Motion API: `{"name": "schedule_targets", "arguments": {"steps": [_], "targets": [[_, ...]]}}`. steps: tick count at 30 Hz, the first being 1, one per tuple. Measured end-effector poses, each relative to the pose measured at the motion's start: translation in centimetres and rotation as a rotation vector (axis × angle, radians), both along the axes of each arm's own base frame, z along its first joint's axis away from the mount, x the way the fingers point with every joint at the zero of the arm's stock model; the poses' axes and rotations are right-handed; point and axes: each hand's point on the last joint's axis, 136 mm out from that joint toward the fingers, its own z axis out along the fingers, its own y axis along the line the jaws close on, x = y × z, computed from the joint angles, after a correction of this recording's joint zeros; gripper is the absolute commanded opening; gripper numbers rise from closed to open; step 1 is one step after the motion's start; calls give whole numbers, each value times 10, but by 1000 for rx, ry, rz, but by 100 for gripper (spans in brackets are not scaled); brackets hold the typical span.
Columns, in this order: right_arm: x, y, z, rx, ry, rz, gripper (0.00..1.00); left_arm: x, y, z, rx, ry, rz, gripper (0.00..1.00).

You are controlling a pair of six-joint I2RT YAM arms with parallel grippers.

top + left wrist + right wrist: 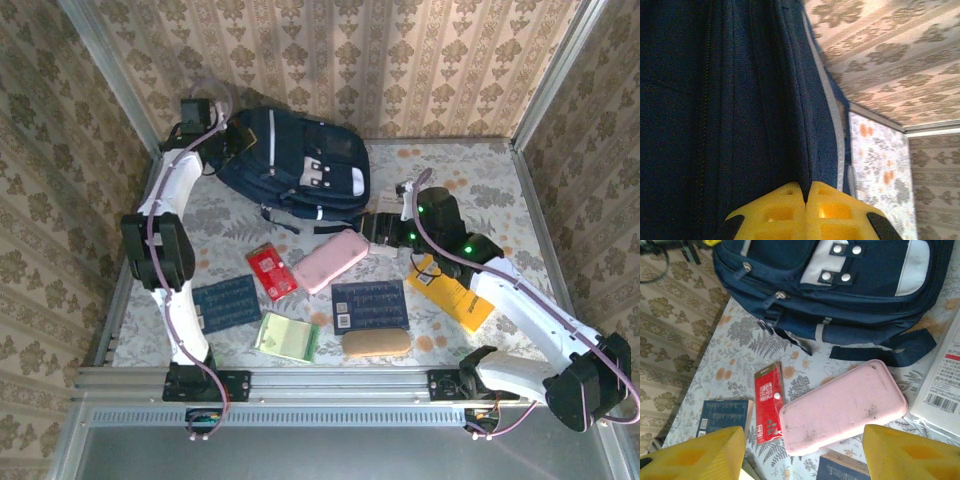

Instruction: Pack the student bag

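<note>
Student bag (290,150): left claw (806,195) pinches fabric; right claw (802,450) wide by pink case (842,407).

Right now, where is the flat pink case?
In the top view, the flat pink case lies mid-table on the near side of the big navy fabric backpack, with the small red packet at its left.

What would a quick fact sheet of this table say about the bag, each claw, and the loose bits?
Bag: student bag, dark navy, lying at the far side of the table
Left gripper: shut on a fold of the bag's fabric
Right gripper: open, holding nothing, above the pink case
Loose items: red packet, navy booklet, second navy booklet, green notepad, tan pouch, yellow packet
</note>
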Motion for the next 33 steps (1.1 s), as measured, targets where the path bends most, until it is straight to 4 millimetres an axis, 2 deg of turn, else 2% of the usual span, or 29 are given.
{"name": "schedule_targets", "arguments": {"steps": [5, 13, 16, 20, 23, 27, 33], "targets": [[1, -5, -9, -16, 13, -19, 63, -3, -31, 25, -69, -25, -36, 0], [2, -8, -14, -22, 23, -32, 64, -9, -78, 27, -101, -11, -124, 0], [9, -6, -16, -28, 34, -35, 66, -16, -95, 24, -97, -1, -168, 0], [31, 8, -15, -11, 54, -21, 64, -31, -115, 19, -80, 10, -238, 0], [51, 22, -16, 22, 75, 1, 61, -39, -123, 14, -72, 24, -269, 0], [90, 34, -15, 132, 104, 5, 55, -46, -125, 0, -69, 61, -280, 0], [148, 50, -10, 286, 157, 15, 55, -55, -120, -17, -73, 103, -259, 0]]}}
